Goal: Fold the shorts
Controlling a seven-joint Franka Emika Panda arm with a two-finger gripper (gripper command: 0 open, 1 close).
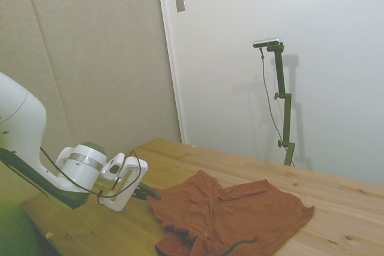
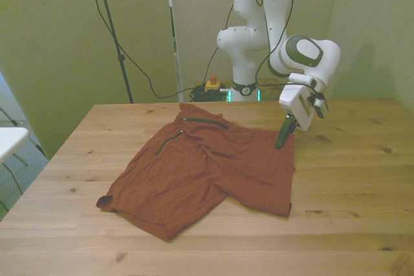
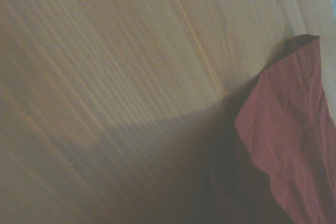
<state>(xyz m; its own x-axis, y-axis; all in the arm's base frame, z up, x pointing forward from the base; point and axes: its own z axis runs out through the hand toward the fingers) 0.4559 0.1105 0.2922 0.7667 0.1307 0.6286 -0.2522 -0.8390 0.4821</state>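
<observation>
Shorts [image 2: 200, 169] lie flat on wooden table [image 2: 349, 179], spread out, a bit wrinkly. Dark zipper [image 2: 204, 121] shows near far edge.

Gripper [image 2: 281, 141] sits low at shorts' edge on front view's right, tips down by cloth corner. Fingers look close together; cannot tell if pinching cloth.

Wrist view: only 1 corner of shorts [image 3: 286, 145] seen, rest bare wood.

Shorts stretch away from gripper toward front view's left. Long way runs left to right. My guess: fold goes that way, across shorts.

Wooden table [image 2: 349, 179] under rust-orange shorts [image 2: 200, 172], spread flat, rumpled.
</observation>
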